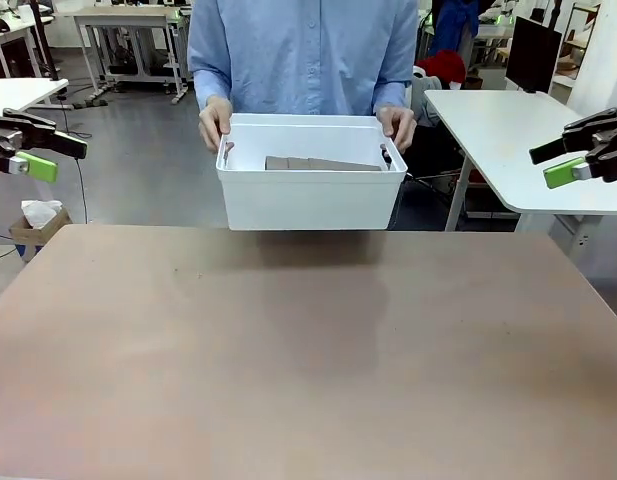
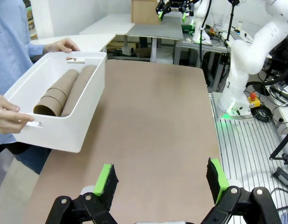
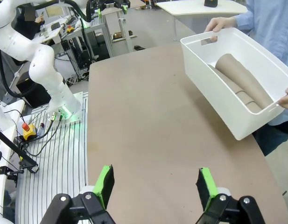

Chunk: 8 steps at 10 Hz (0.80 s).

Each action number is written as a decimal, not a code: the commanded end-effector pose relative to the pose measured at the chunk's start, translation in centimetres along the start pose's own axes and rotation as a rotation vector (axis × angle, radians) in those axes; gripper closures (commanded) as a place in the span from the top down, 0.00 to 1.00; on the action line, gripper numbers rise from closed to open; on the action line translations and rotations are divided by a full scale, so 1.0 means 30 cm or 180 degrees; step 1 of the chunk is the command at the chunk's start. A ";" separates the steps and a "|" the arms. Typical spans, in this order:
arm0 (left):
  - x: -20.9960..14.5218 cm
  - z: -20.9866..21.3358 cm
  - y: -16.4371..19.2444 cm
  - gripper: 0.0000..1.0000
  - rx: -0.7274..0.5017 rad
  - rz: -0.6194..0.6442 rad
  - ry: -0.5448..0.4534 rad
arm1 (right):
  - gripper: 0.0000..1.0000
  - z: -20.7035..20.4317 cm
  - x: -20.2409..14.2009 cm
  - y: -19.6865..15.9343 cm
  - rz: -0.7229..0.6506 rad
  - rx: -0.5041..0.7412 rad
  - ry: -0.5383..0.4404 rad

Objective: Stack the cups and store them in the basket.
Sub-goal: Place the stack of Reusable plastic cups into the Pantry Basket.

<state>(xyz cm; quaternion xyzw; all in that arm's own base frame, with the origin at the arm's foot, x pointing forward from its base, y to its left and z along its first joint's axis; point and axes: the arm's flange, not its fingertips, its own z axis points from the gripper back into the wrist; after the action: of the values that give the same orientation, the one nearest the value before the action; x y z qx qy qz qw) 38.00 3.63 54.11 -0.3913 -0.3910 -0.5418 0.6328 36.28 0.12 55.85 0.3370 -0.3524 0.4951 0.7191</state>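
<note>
A person's two hands hold the white basket (image 1: 310, 195) lifted just above the table's far edge. Inside it lie stacks of tan paper cups (image 1: 321, 164) on their sides, seen as nested tubes in the left wrist view (image 2: 59, 93) and the right wrist view (image 3: 241, 82). My left gripper (image 1: 30, 148) hangs open at the far left, well away from the basket (image 2: 64, 119). My right gripper (image 1: 582, 153) hangs open at the far right, also apart from the basket (image 3: 228, 100). Both wrist views show the green pads (image 2: 106, 179) (image 3: 205, 183) spread with nothing between them.
The brown tabletop (image 1: 308, 350) stretches bare in front of me. The person in a blue shirt (image 1: 303, 50) stands at the far side. White side tables (image 1: 528, 140) flank the scene. The other arm's base (image 2: 244, 70) shows off the table's side.
</note>
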 end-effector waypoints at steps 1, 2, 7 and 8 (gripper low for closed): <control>0.009 0.001 -0.006 1.00 -0.0020 0.0030 0.0003 | 0.95 0.005 0.001 -0.008 0.0073 0.0010 -0.0016; 0.009 0.001 -0.006 1.00 -0.0020 0.0030 0.0003 | 0.95 0.005 0.001 -0.008 0.0073 0.0010 -0.0016; 0.009 0.001 -0.006 1.00 -0.0020 0.0030 0.0003 | 0.95 0.005 0.001 -0.008 0.0073 0.0010 -0.0016; 0.009 0.001 -0.006 1.00 -0.0020 0.0030 0.0003 | 0.95 0.005 0.001 -0.008 0.0073 0.0010 -0.0016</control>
<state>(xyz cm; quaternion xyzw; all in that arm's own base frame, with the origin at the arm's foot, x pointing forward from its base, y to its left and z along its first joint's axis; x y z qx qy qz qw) 38.00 3.63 54.11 -0.3913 -0.3910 -0.5418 0.6328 36.27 0.12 55.85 0.3370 -0.3524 0.4952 0.7190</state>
